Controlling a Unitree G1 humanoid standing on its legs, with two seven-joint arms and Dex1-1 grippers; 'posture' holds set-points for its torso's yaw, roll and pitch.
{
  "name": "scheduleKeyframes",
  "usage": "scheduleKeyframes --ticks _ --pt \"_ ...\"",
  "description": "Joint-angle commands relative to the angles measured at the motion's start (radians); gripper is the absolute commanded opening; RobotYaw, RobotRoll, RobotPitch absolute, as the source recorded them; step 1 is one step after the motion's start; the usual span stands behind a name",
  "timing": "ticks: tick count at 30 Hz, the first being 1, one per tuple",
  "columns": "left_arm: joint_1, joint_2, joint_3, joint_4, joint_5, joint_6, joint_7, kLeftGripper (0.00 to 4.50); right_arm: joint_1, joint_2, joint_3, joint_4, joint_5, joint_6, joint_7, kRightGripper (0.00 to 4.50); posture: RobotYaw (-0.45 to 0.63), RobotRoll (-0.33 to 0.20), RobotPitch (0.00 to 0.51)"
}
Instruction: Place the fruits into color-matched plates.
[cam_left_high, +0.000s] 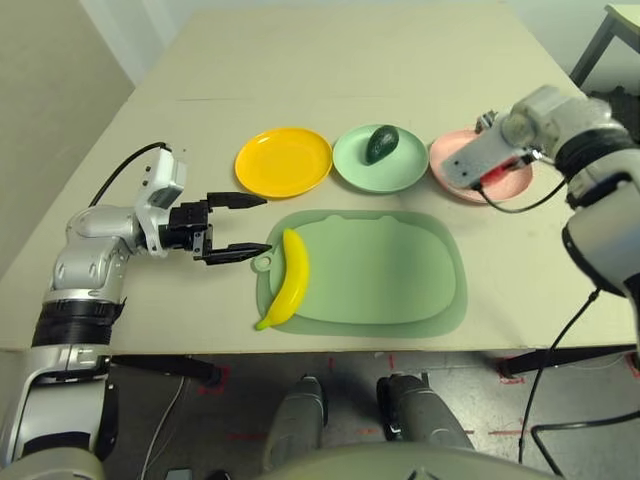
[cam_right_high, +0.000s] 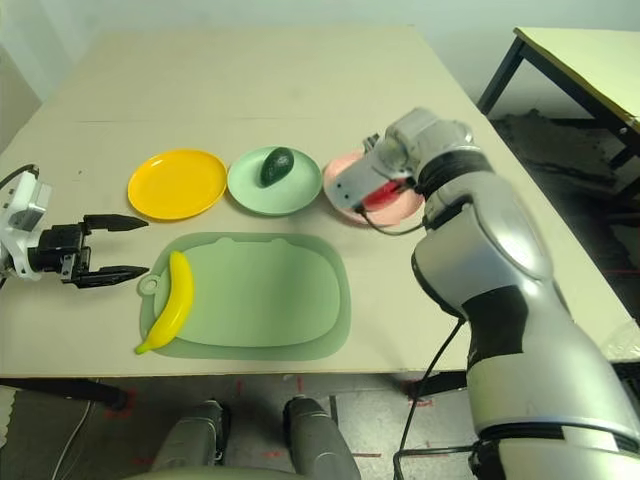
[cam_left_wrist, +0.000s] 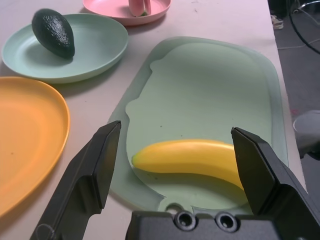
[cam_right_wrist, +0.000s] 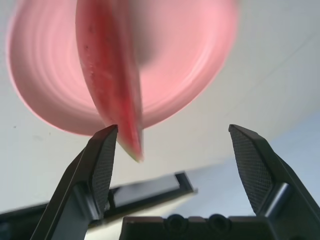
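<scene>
The banana (cam_left_high: 288, 281) lies at the left edge of the green mat (cam_left_high: 390, 280) in the lower centre; the avocado (cam_left_high: 380, 143) sits in the mint plate (cam_left_high: 380, 160), between the yellow plate (cam_left_high: 283, 161) and the pink plate (cam_right_high: 345, 200) that holds the watermelon wedge (cam_right_wrist: 112, 75). The left end effector (cam_left_high: 239, 225) hovers wide open and empty over the desk (cam_left_high: 330, 70) just left of the banana. The right end effector (cam_right_wrist: 175, 145) hangs wide open, gripping nothing, above the pink plate at the right.

The beige table (cam_left_high: 330, 80) carries yellow plate (cam_left_high: 283, 162), green plate (cam_left_high: 380, 170), pink plate (cam_left_wrist: 120, 12) and green mat (cam_left_high: 380, 275).

yellow banana (cam_left_high: 289, 279), dark green avocado (cam_left_high: 380, 143), pink plate (cam_right_high: 345, 180)
</scene>
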Motion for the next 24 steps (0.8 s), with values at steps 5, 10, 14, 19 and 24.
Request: scheduleKeyframes --ticks 5,10,14,19,24 --pt "0.031 0.010 0.012 -0.013 0.001 -0.011 0.005 4.50 0.103 -0.044 -0.384 -0.215 0.472 0.174 0.372 4.47 0.03 0.000 0.135" --pt "0.046 0.026 0.025 -0.021 -0.006 -0.006 0.005 4.50 0.399 -0.070 -0.644 -0.806 0.827 0.877 0.428 4.47 0.01 0.000 0.125" --pt "0.015 0.028 0.014 -0.007 0.001 -0.003 -0.002 4.50 0.654 -0.133 -0.754 -1.206 1.056 1.325 0.425 4.47 0.00 0.000 0.118" --pt "-0.034 0.022 -0.006 0.022 0.011 -0.011 -0.017 4.50 0.972 -0.130 -0.896 -1.416 1.210 1.377 0.341 4.47 0.00 0.000 0.107" --pt "-0.059 0.018 -0.016 0.053 0.020 -0.024 -0.028 4.50 1.257 -0.115 -0.892 -1.481 1.217 0.996 0.438 4.47 -0.02 0.000 0.095"
